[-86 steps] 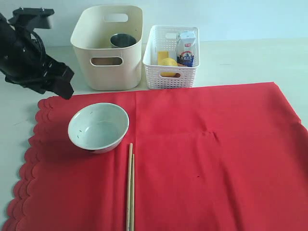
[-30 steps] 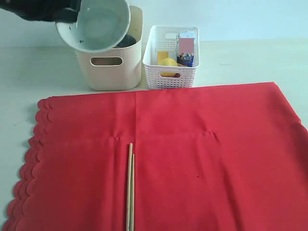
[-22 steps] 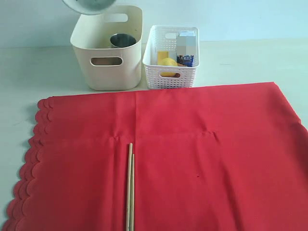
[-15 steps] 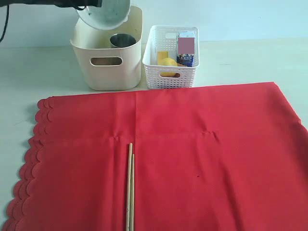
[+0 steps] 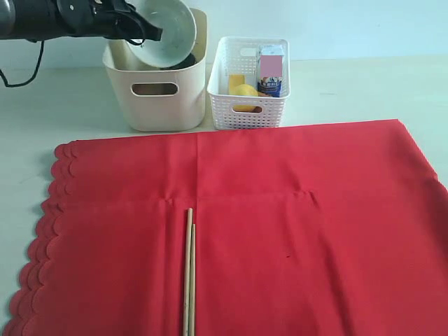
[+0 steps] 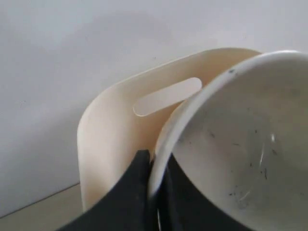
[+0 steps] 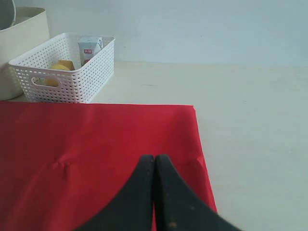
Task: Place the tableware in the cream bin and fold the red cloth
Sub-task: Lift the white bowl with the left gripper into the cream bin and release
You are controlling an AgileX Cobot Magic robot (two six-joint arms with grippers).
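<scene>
My left gripper (image 5: pixel 152 33) is shut on the rim of the white bowl (image 5: pixel 166 31), which it holds tilted over the mouth of the cream bin (image 5: pixel 157 105). In the left wrist view the bowl (image 6: pixel 240 144) fills the right side of the frame, its rim pinched at my left gripper (image 6: pixel 155 166), with the bin's wall (image 6: pixel 110 125) behind. The steel cup is hidden behind the bowl. A pair of wooden chopsticks (image 5: pixel 189 273) lies on the red cloth (image 5: pixel 294 231), spread flat. My right gripper (image 7: pixel 154 158) is shut and empty above the cloth's edge (image 7: pixel 96 139).
A white perforated basket (image 5: pixel 248 105) with a lemon (image 5: pixel 244 90) and a milk carton (image 5: pixel 271 70) stands right of the bin. It also appears in the right wrist view, the basket (image 7: pixel 67 72) beyond the cloth. Bare table (image 7: pixel 250 120) lies beside the cloth.
The left gripper picked the bowl off the cloth, lifted it high, and has now lowered it tilted into the mouth of the cream bin. Chopsticks and cloth have not moved.
</scene>
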